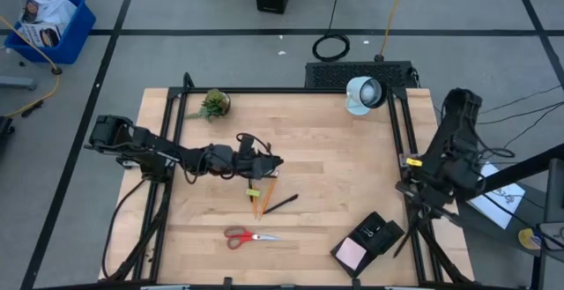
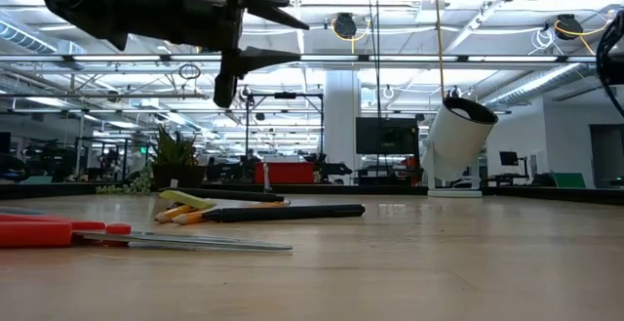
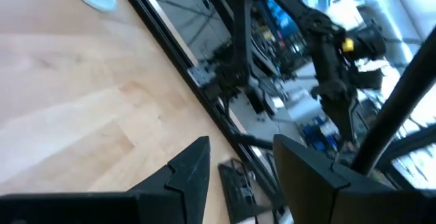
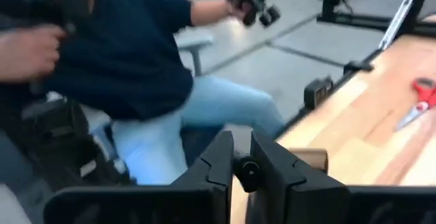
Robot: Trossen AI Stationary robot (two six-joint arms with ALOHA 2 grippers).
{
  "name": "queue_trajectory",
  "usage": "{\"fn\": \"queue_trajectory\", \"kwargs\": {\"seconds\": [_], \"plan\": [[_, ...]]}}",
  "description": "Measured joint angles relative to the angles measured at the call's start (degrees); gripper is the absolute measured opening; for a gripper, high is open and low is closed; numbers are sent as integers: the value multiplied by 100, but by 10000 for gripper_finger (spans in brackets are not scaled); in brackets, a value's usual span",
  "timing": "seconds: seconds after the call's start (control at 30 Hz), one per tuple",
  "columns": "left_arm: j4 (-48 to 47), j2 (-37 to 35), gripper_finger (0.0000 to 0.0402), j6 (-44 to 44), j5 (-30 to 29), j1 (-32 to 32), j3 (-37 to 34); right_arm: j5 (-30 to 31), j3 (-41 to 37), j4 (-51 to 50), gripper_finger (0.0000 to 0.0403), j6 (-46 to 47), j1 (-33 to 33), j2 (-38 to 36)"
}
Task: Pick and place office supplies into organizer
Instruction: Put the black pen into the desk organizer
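Orange pencils (image 1: 258, 200) and a black pen (image 1: 280, 204) lie flat mid-table, and they also show in the low view as pencils (image 2: 195, 210) and pen (image 2: 288, 212). Red-handled scissors (image 1: 249, 235) lie nearer the front edge. The black organizer (image 1: 381, 231) sits at the near right, with a pink pad (image 1: 351, 255) at its near end. My left gripper (image 1: 278, 160) hangs open above the table, level, just beyond the pencils' far ends, with nothing between its fingers (image 3: 184, 180). My right arm (image 1: 449, 153) is drawn back over the table's right edge. Its gripper (image 4: 242, 157) has its fingers almost together. My right gripper shows a small dark round piece (image 4: 245, 173) low in the slit between its fingers. I cannot tell whether this is a held thing or part of the gripper itself.
A small potted plant (image 1: 214, 105) stands at the far left of the table and a round white lamp (image 1: 363, 94) at the far right. A black frame rail (image 1: 401, 140) runs along the right side. A seated person (image 4: 129, 67) is beside the table in the right wrist view.
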Motion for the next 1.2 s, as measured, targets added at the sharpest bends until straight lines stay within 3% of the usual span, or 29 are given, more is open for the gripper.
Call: {"fn": "queue_trajectory", "kwargs": {"seconds": [0.2,0.6,0.93,1.2], "plan": [[10,0,166,-18,-537,-205,-2,577,46,-932,28,-63,251,50],[12,0,166,109,-550,-235,-2,794,50,-1516,30,-88,245,563],[7,0,166,147,-546,-235,-2,1018,50,-1469,45,-56,243,1586],[-35,0,166,285,-538,-235,-4,1472,50,-1240,78,-53,234,1809]]}}
